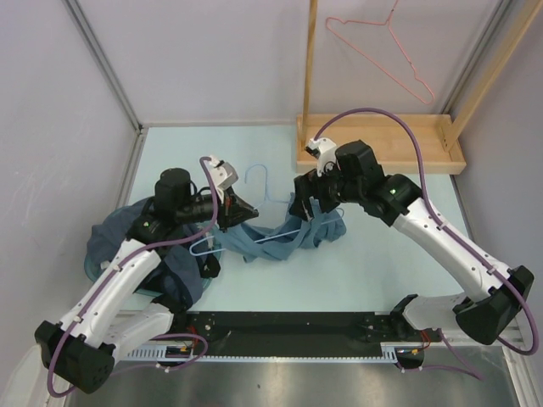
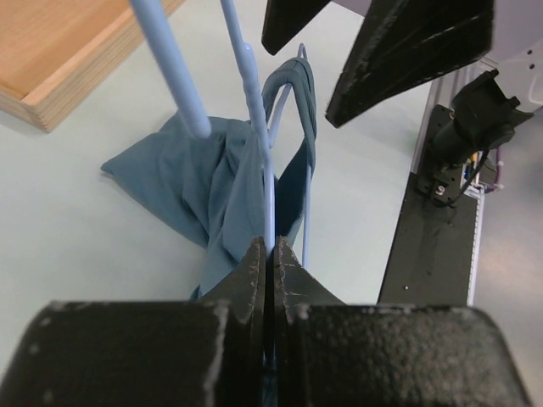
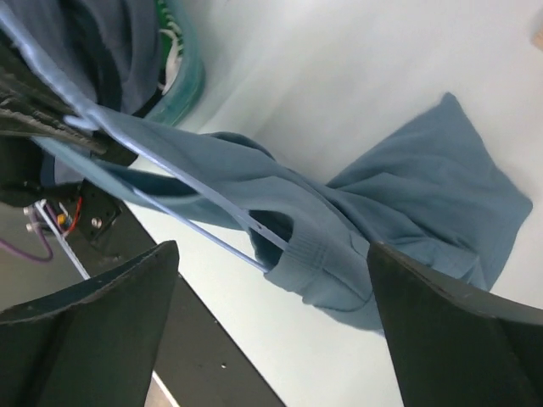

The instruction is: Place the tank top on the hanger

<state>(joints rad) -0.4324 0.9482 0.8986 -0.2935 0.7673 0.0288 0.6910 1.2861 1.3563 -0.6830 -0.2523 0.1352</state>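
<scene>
The teal-blue tank top [image 1: 284,237] hangs bunched from the hanger between my two grippers. One strap [image 3: 310,250] is looped over an end of the light-blue wire hanger [image 1: 261,175]. My left gripper [image 1: 240,212] holds the hanger tilted above the table. In the left wrist view it [image 2: 270,253] is shut on a hanger wire [image 2: 253,93], with the top [image 2: 191,182] hanging beyond it. My right gripper [image 1: 310,208] hovers over the strap end. In the right wrist view it [image 3: 271,318] is open with nothing between its fingers. The hanger [image 3: 199,193] and top [image 3: 416,199] lie below it.
A pink wire hanger [image 1: 382,47] hangs from a wooden stand with a tray base [image 1: 382,153] at the back right. A navy-blue heap of clothes [image 1: 114,246] lies under my left arm. A black rail [image 1: 288,326] runs along the near table edge.
</scene>
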